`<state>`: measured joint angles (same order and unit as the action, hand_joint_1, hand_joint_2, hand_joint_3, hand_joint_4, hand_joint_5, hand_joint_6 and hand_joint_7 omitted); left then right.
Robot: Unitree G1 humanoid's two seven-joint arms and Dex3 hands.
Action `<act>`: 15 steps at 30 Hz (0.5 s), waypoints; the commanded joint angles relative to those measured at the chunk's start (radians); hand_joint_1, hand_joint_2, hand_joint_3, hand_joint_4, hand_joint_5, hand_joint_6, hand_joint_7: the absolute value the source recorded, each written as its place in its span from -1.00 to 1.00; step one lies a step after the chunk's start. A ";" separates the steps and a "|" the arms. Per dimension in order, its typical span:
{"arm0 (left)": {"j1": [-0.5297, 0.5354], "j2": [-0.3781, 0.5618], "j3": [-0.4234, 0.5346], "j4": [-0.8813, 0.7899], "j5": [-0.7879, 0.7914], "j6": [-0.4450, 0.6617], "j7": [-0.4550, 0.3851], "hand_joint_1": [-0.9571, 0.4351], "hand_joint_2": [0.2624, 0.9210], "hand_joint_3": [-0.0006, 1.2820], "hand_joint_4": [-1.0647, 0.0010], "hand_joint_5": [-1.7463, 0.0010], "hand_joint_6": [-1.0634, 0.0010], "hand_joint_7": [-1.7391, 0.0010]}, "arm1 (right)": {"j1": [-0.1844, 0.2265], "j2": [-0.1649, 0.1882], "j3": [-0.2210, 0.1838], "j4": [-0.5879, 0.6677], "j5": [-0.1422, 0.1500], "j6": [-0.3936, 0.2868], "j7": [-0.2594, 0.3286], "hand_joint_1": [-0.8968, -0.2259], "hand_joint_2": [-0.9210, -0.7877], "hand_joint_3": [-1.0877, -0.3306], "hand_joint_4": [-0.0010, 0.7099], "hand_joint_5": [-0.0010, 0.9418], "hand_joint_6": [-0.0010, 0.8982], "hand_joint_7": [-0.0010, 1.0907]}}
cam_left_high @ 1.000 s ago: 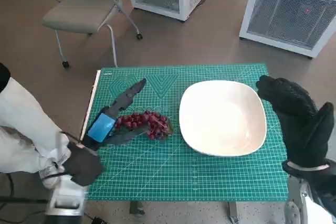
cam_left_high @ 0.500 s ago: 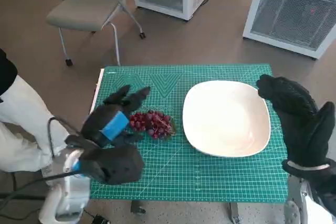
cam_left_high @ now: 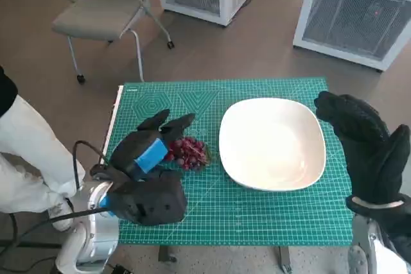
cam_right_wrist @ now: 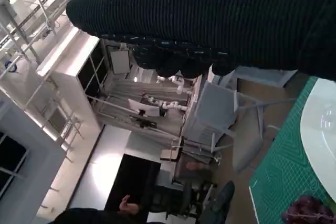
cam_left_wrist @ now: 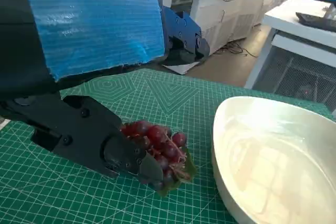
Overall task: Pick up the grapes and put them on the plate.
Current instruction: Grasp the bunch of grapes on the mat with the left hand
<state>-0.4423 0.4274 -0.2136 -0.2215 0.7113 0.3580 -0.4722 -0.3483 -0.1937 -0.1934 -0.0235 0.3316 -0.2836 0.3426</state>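
A bunch of dark red grapes (cam_left_high: 191, 152) lies on the green cutting mat (cam_left_high: 257, 216), just left of the white plate (cam_left_high: 273, 142). My left hand (cam_left_high: 152, 147) is at the bunch's left side. In the left wrist view a lower finger (cam_left_wrist: 89, 135) lies against the grapes (cam_left_wrist: 160, 148), while the other fingers (cam_left_wrist: 181, 32) stand well apart above them, so the hand is spread and holds nothing. The plate (cam_left_wrist: 273, 156) is empty. My gloved right hand (cam_left_high: 363, 145) hangs raised beside the plate's right edge, holding nothing.
The mat covers the small table, whose left edge (cam_left_high: 113, 126) shows bare. A grey chair (cam_left_high: 103, 14) and white cabinets (cam_left_high: 359, 17) stand on the floor beyond. The right wrist view shows the glove (cam_right_wrist: 210, 19), the plate's rim (cam_right_wrist: 323, 124) and a room behind.
My left hand has come down a little and turned, up against the grapes. The bunch, the right hand and the plate have stayed put.
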 commanded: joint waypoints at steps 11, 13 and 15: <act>-0.137 -0.055 -0.127 0.266 0.090 0.034 0.066 0.12 0.46 -1.00 0.74 1.00 0.38 0.99 | 0.015 0.001 -0.001 0.015 -0.003 0.002 -0.003 0.17 -1.00 0.35 0.00 -0.11 -0.51 0.58; -0.170 -0.065 -0.145 0.334 0.100 0.036 0.074 0.13 0.46 -1.00 0.74 1.00 0.38 1.00 | 0.014 0.002 -0.001 0.017 -0.004 0.001 -0.004 0.17 -1.00 0.35 0.00 -0.11 -0.51 0.58; -0.206 -0.074 -0.164 0.405 0.108 0.042 0.076 0.12 0.47 -1.00 0.75 1.00 0.38 1.00 | 0.014 0.003 0.000 0.017 -0.004 0.001 -0.004 0.17 -1.00 0.35 0.00 -0.11 -0.51 0.58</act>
<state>-0.5876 0.3696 -0.3510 0.0979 0.7985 0.3895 -0.4100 -0.3480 -0.1929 -0.1931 -0.0202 0.3308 -0.2860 0.3424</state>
